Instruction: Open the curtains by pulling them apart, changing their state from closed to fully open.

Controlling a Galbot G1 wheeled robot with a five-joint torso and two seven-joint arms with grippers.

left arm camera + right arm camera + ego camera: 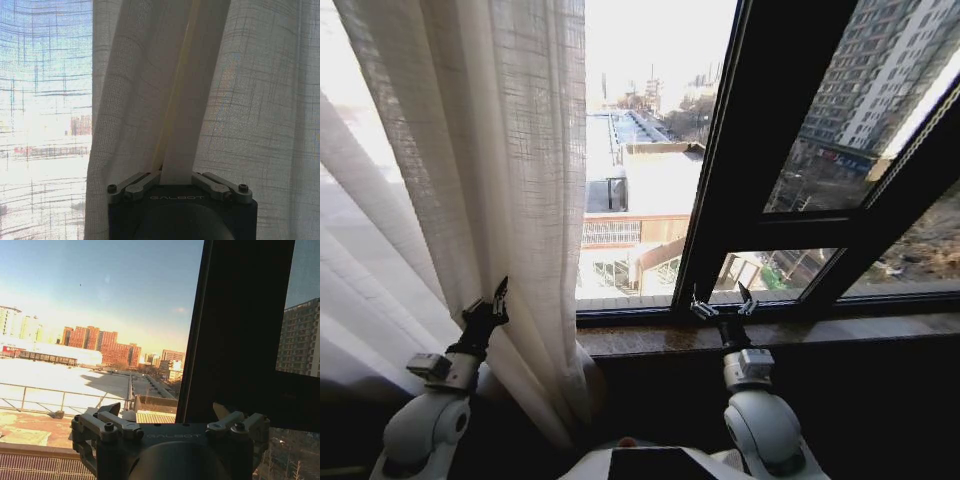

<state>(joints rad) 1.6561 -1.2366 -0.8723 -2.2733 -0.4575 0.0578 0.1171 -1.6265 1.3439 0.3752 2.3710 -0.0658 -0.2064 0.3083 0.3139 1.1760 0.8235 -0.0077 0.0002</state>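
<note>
While the curtain (490,170) hangs bunched at the left of the window, the left gripper (492,308) pinches a fold of its near edge, and to the right the right gripper (722,305) hovers spread wide and empty before the dark frame (760,150).

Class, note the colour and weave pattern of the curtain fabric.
Cream-white curtain, sheer, with a fine crosshatch weave; clearest in the left wrist view.

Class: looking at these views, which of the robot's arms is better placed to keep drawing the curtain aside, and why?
The left. Its left gripper is shut on a fold of the sheer curtain, while the right gripper hangs open at the bare window sill, touching no fabric.
</note>
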